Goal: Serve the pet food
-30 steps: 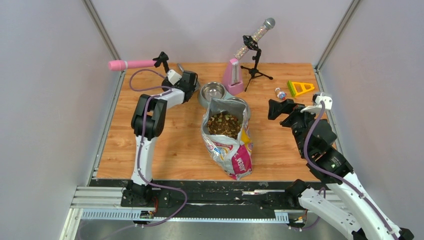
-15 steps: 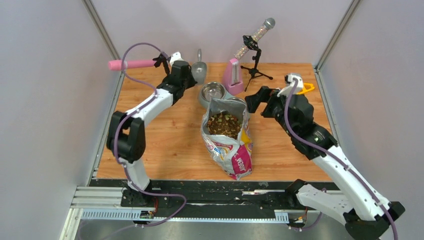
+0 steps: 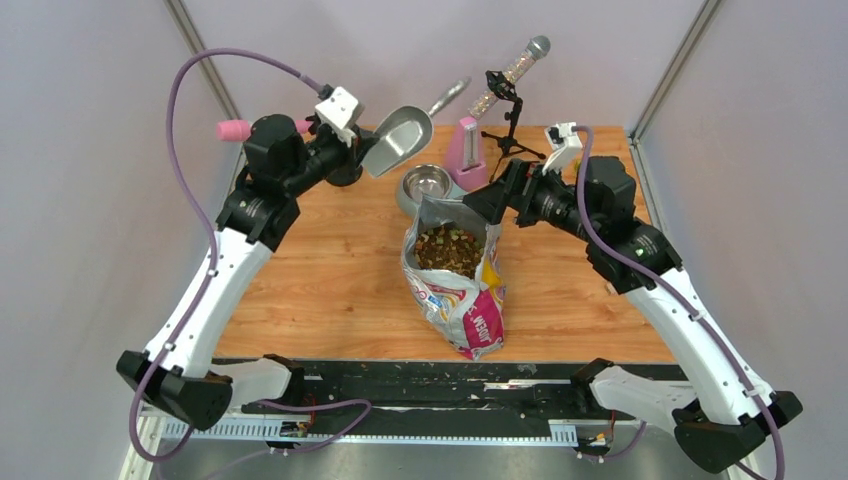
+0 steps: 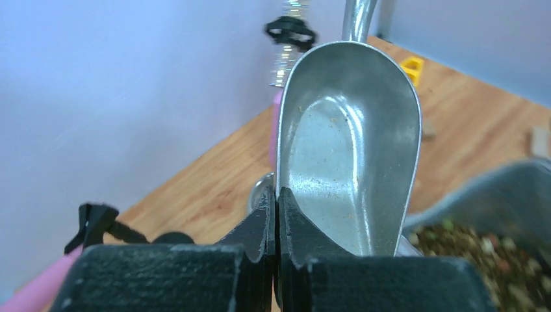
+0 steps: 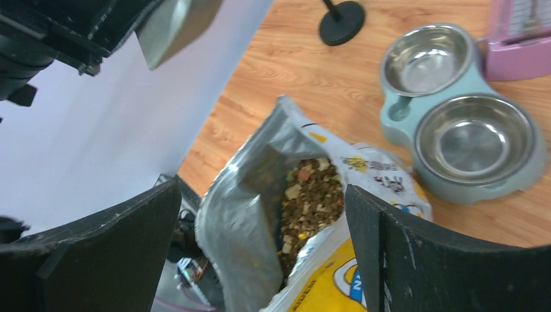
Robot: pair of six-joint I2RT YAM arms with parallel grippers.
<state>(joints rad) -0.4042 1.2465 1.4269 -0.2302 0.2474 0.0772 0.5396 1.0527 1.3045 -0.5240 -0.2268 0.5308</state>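
the left gripper (image 4: 278, 198), black fingers pinched tight on the thin rim of a polished metal scoop (image 4: 351, 143), holds its smooth oval bowl above the wood-grain table (image 3: 340, 270). the right gripper (image 3: 485, 203) hangs spread wide beside the crinkled, foil-lined bag (image 3: 462, 305). the pet food (image 3: 447, 248), pebbly brown kibble with pale cubes, lies heaped in the bag's open mouth, near twin steel bowls (image 5: 474, 140).

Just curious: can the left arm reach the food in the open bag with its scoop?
Probably yes: the bag stands open, the pet food lies exposed, and nothing sits between it and the scoop in the left gripper.
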